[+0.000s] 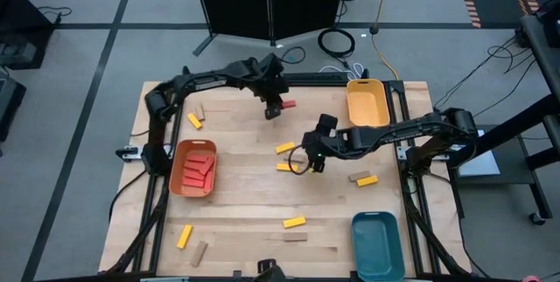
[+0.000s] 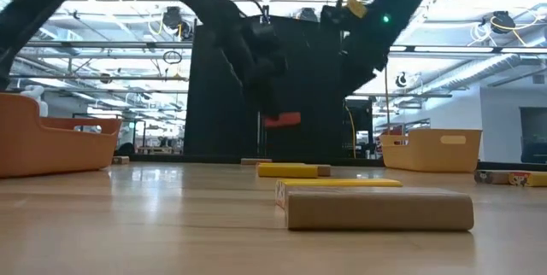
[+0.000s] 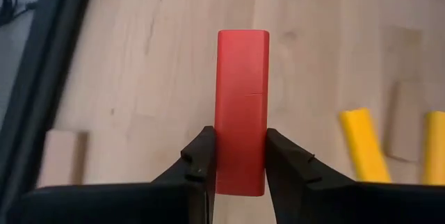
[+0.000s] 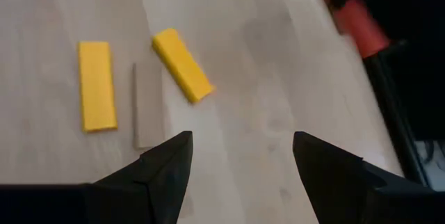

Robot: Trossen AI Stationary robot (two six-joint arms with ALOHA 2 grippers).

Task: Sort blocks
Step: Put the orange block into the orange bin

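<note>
A red block (image 3: 242, 99) sits between the fingers of my left gripper (image 1: 276, 108) over the far middle of the table; the low view shows the red block (image 2: 282, 119) off the table. My right gripper (image 1: 313, 161) stands open above the table's middle, nothing between its fingers. Just beyond it two yellow blocks (image 4: 96, 85) (image 4: 182, 64) and a tan block (image 4: 146, 106) lie flat on the wood. An orange tray (image 1: 179, 177) at the left holds several red blocks (image 1: 201, 168). My left gripper pinches the red block's two long sides (image 3: 240, 165) between its two fingers, close to one end. The fingers (image 3: 201, 158) slant down from above and lie along the block, whose other end sticks out past the fingertips. The block hangs clear of the table, nearly level.
A yellow tray (image 1: 367, 105) stands at the far right, a teal tray (image 1: 378, 245) at the near right. Loose yellow and tan blocks lie at the far left (image 1: 194, 120), near left (image 1: 184, 236), near middle (image 1: 294, 222) and right (image 1: 362, 178). A metal frame rims the table.
</note>
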